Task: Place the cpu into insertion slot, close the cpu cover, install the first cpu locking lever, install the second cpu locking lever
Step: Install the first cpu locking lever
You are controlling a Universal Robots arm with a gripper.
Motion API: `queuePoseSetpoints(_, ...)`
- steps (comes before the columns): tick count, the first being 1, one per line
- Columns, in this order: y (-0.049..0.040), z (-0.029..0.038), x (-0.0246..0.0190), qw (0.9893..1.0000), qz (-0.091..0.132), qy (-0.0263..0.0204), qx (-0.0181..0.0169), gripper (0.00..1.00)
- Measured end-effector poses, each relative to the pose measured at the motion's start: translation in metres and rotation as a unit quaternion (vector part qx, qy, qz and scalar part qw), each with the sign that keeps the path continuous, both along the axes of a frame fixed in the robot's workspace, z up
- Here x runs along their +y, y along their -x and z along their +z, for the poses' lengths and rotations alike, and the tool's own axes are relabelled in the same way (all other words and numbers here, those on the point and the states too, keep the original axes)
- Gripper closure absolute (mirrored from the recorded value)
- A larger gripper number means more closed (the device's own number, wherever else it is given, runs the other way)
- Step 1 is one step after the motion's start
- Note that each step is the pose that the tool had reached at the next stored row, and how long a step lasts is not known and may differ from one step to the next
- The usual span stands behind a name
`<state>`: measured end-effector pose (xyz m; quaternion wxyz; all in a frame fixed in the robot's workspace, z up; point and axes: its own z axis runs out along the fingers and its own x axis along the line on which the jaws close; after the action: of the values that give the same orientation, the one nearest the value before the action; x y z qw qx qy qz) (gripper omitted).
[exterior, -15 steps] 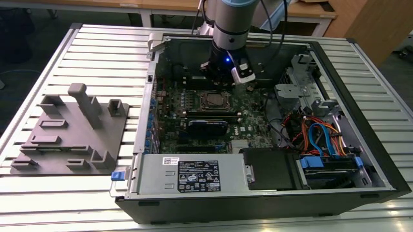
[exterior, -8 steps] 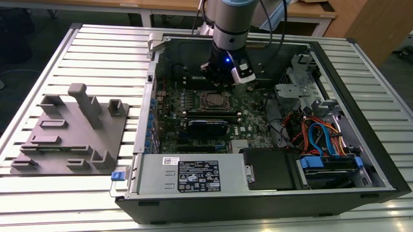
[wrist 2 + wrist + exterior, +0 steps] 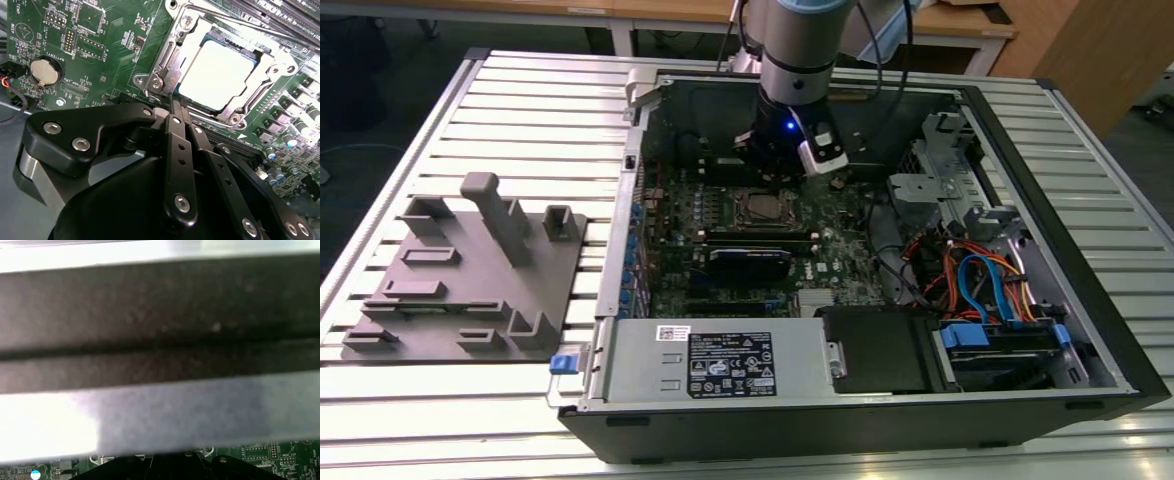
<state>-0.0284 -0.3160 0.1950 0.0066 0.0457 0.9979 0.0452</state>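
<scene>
The cpu (image 3: 220, 75), a silvery square, lies flat in the insertion slot (image 3: 754, 207) on the green board. The cpu cover (image 3: 167, 57), a metal frame with a window, lies down around it. A thin metal lever rod (image 3: 235, 20) runs along the cover's far side. My gripper (image 3: 172, 100) is shut, its two black fingers pressed together with nothing seen between them. Their tips sit just off the cover's near corner. In the exterior view the gripper (image 3: 777, 172) hangs inside the open computer case, just behind the slot.
A coin battery (image 3: 45, 70) and long black memory slots (image 3: 285, 15) flank the socket. The case holds a silver power supply (image 3: 707, 360), a black drive box (image 3: 881, 350) and coloured cables (image 3: 987, 280). A grey fixture plate (image 3: 467, 270) lies on the exterior view's left.
</scene>
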Motion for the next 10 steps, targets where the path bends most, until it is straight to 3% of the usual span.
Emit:
queuePoseSetpoints(2,0.0000,-0.0002,0.0000,1.0000,0.000,-0.0008,-0.0001,0.90)
queuePoseSetpoints(5,0.0000,-0.0004,0.0000,1.0000,0.000,-0.0056,-0.0001,0.90)
queuePoseSetpoints(10,-0.0001,-0.0008,0.0002,0.9999,0.000,-0.0167,-0.0004,0.90)
